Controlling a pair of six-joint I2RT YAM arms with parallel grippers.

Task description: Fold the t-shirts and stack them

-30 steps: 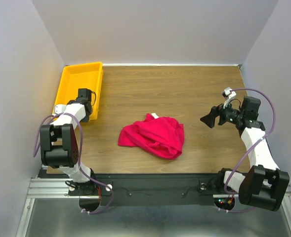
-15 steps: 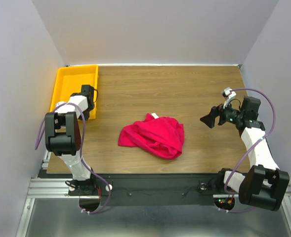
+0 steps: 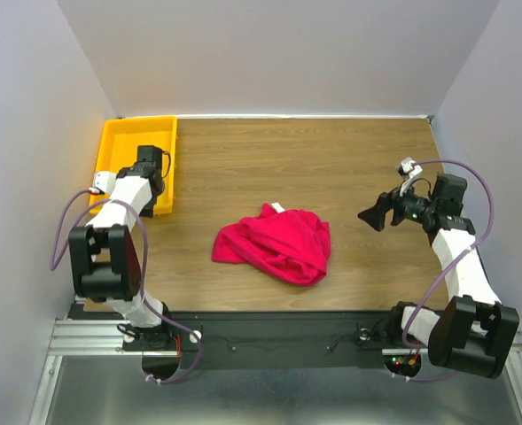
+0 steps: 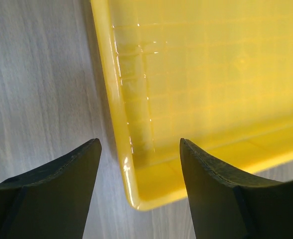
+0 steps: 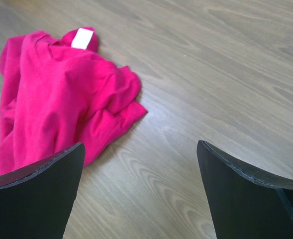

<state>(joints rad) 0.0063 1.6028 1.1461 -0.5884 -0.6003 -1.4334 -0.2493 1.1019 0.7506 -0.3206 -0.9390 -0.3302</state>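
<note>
You are seeing t-shirt (image 5: 51, 94) bunched, sleeves hidden | yellow tray (image 4: 136, 99) running off-frame | left claw (image 4: 139, 149) and right claw (image 5: 141, 149) both spreading wide.

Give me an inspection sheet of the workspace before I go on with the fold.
Surface: wood-grain table, no spills seen.
Job's things: one red t-shirt, crumpled at table centre, unfolded; white neck label showing.
Clutter: yellow tray at far left, no contents seen.
Grippers: left gripper open, straddling the tray's rim near a corner; right gripper open, empty, right of the t-shirt, apart from it.
Cables: purple cables loop off both arms, away from the t-shirt.
Surroundings: plain grey walls; metal rail at near edge.
</note>
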